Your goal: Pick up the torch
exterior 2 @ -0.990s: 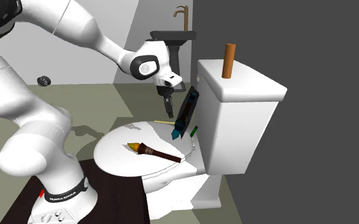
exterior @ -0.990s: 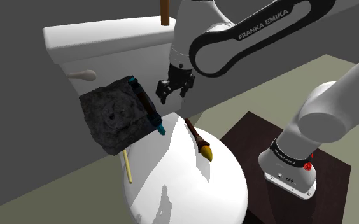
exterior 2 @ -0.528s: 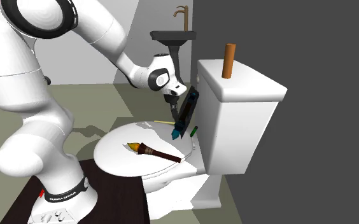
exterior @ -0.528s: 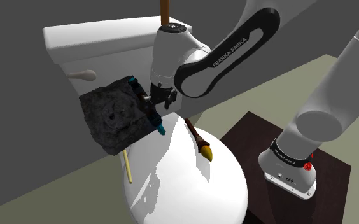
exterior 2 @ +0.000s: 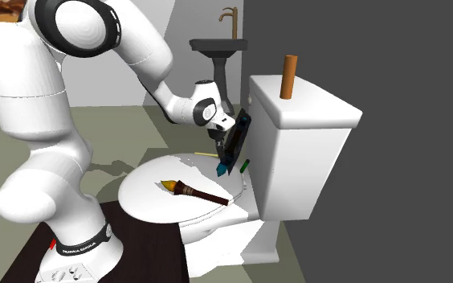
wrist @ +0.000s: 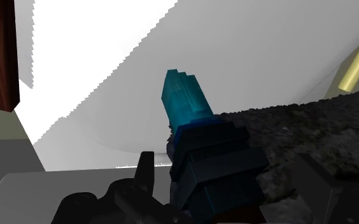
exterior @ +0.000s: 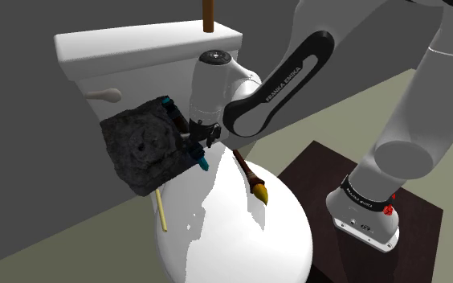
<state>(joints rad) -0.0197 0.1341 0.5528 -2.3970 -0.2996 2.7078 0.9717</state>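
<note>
Wrist view: my gripper (wrist: pixel 229 168) straddles the torch (wrist: pixel 204 149), fingers apart, not clasping it; second exterior view: white toilet lid (exterior 2: pixel 146 183) below, sink (exterior 2: pixel 217 47) far behind.

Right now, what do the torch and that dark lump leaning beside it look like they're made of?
The torch looks like hard plastic, though that's a guess: it has a blocky dark blue body with a dull finish and a brighter teal tip. The dark lump looks like stone or charcoal, going by its rough, pitted, matte black surface. Looks alone can't confirm either.
</note>
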